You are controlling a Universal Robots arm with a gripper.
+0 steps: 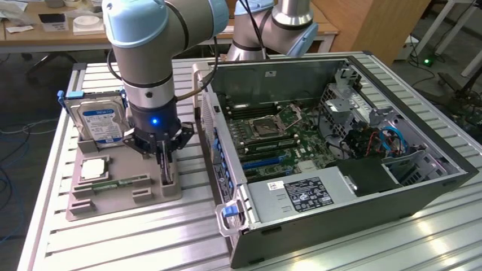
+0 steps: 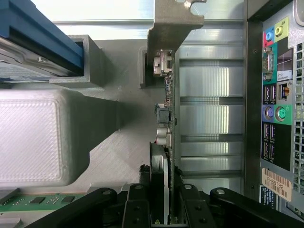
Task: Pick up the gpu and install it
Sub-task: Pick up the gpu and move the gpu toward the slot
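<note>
The gpu [image 2: 169, 109] stands on edge at the grey holder [image 2: 118, 147], seen edge-on in the wrist view as a thin green board with small parts along it. Its silver bracket [image 2: 173, 23] is at the end far from me. My gripper [image 2: 167, 199] sits over the near end with a black finger on each face, opening to let go of the card. In the exterior view my gripper [image 1: 166, 169] points straight down at the holder's [image 1: 113, 200] edge nearest the computer case, and the bracket [image 1: 198, 93] rises behind it.
The open computer case [image 1: 339, 141] lies just to the exterior view's right of the holder, motherboard [image 1: 279, 135] facing up, its rear ports [image 2: 275, 109] close beside the card. In the holder are a hard drive [image 1: 101, 121], a processor [image 1: 94, 168] and a memory stick [image 1: 121, 182].
</note>
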